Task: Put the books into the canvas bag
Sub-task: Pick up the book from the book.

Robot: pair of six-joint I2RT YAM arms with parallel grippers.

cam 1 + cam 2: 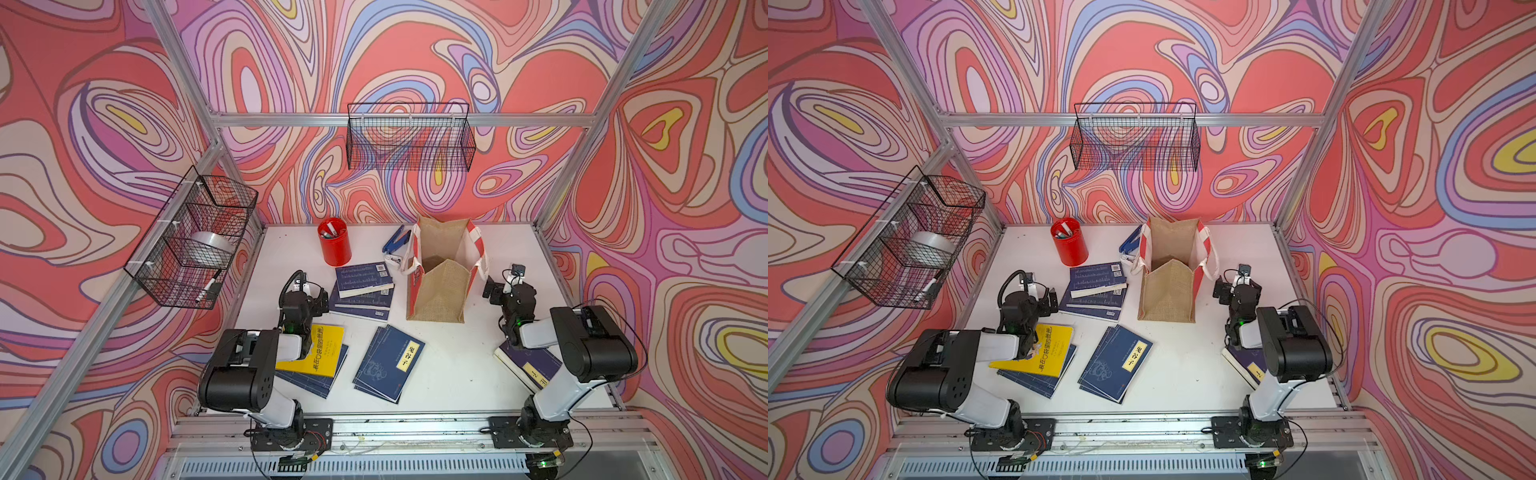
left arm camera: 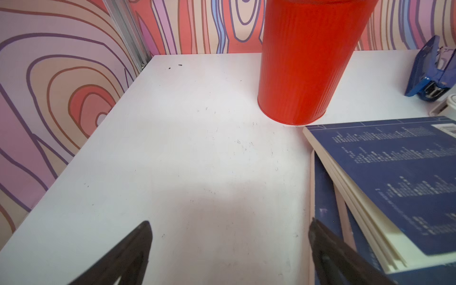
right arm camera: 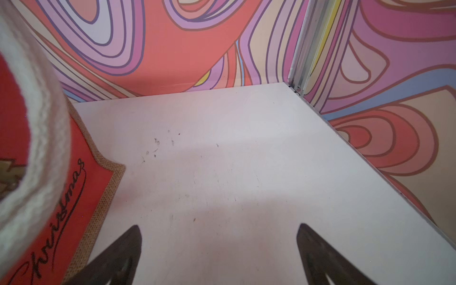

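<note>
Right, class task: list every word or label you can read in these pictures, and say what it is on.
"Christmas": red panel of the canvas bag.
"鬼谷子": yellow label of the middle navy book.
Too small or blurred: yellow book title, back-cover print on the stacked books.

The black-and-white left arm is folded at the elbow, its forearm pointing away from its base. Its black two-fingered left gripper sits low, jaws spread wide and empty. The matching right arm is folded likewise, and the right gripper is also spread wide and empty.
</note>
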